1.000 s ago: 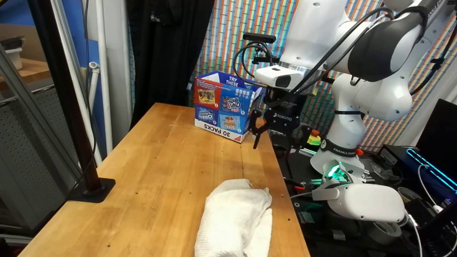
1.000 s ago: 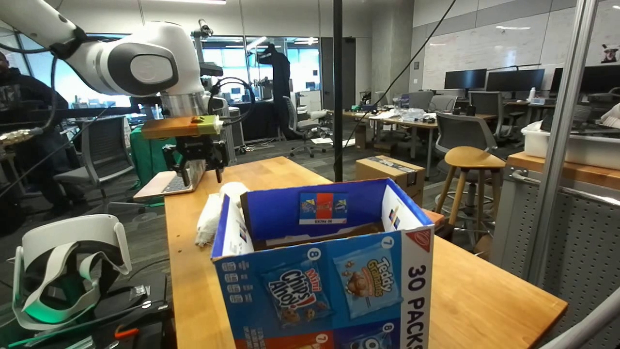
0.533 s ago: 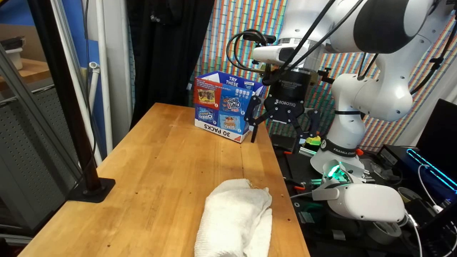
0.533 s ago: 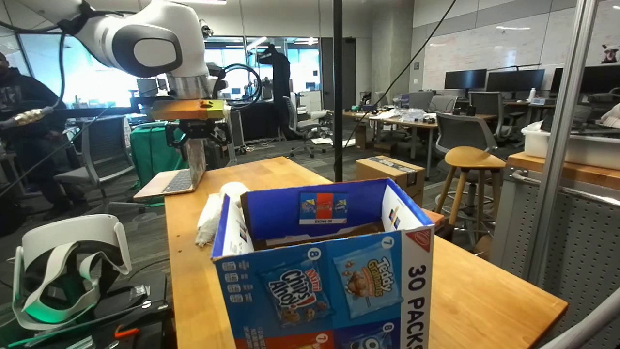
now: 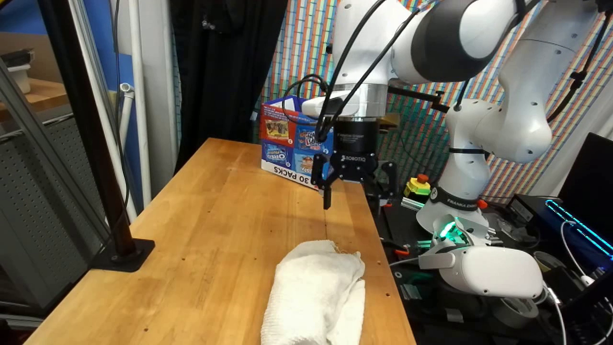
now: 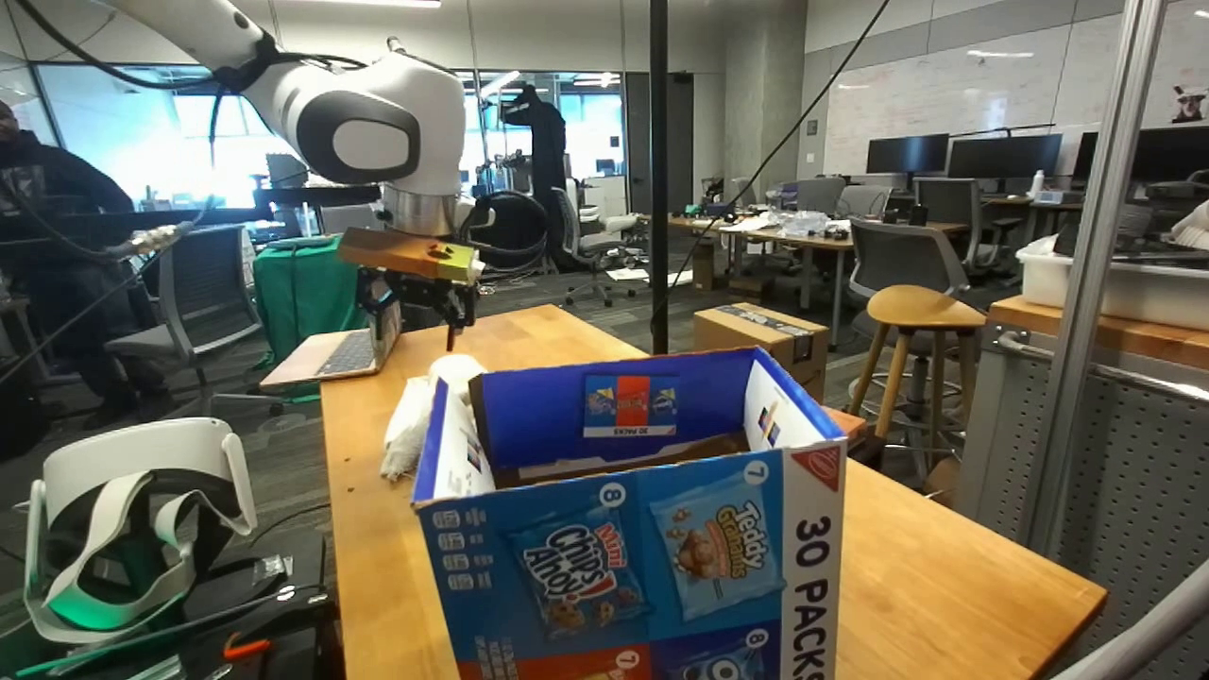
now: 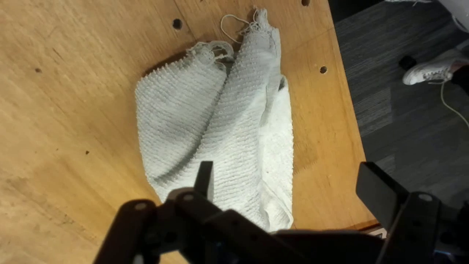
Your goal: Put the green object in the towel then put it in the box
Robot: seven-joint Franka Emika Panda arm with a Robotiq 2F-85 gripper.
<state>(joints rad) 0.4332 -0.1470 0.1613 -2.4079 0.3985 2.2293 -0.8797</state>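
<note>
A white towel (image 5: 316, 292) lies folded and crumpled on the wooden table; it also shows in an exterior view (image 6: 408, 425), partly behind the box, and in the wrist view (image 7: 234, 124). The open-topped blue snack box (image 5: 282, 143) stands at the table's end; it also shows in an exterior view (image 6: 633, 538). No green object shows on the table; it is hidden or out of view. My gripper (image 5: 355, 200) is open and empty, above the towel. In the wrist view the gripper (image 7: 287, 179) has its fingers wide apart, one overlapping the towel, one past the table edge.
A black post (image 5: 86, 143) stands on a base at the table's side. A laptop (image 6: 354, 354) sits at the table's far end. A white headset (image 5: 498, 273) lies beside the table, near the robot base. The table edge (image 7: 350, 99) runs close to the towel.
My arm and gripper have moved away from the robot base, further over the table, and turned slightly. The gripper has stayed open. The towel and box have not moved.
</note>
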